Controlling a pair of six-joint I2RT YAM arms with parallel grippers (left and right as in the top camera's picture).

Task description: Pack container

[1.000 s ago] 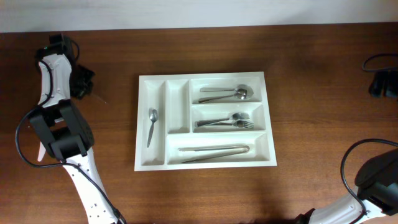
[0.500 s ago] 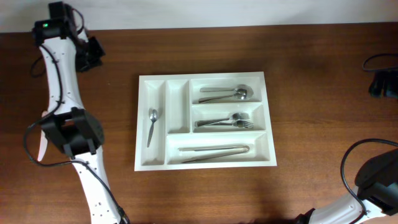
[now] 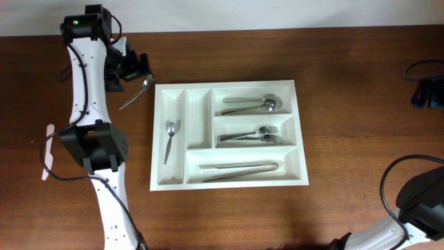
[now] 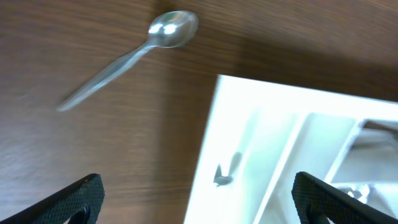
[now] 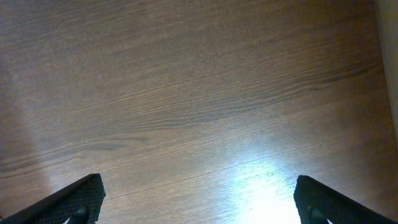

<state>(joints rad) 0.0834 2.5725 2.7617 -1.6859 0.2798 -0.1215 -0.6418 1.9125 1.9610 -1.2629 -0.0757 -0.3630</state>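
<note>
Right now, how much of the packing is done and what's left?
Mostly done. The container already holds a small spoon, bigger spoons, forks and tongs. Nothing is in hand: the left gripper and right gripper are both open. Left to do: one loose spoon is outside the container by its far left corner, and the second narrow slot looks empty.

A loose spoon (image 3: 133,96) lies just beside the container (image 3: 198,118) corner.

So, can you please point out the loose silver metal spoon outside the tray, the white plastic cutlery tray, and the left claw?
Loose silver metal spoon (image 3: 134,96): overhead view, middle of its handle.
White plastic cutlery tray (image 3: 156,139): overhead view, its left rim.
Left claw (image 3: 141,68): overhead view, midway between its fingertips.
</note>
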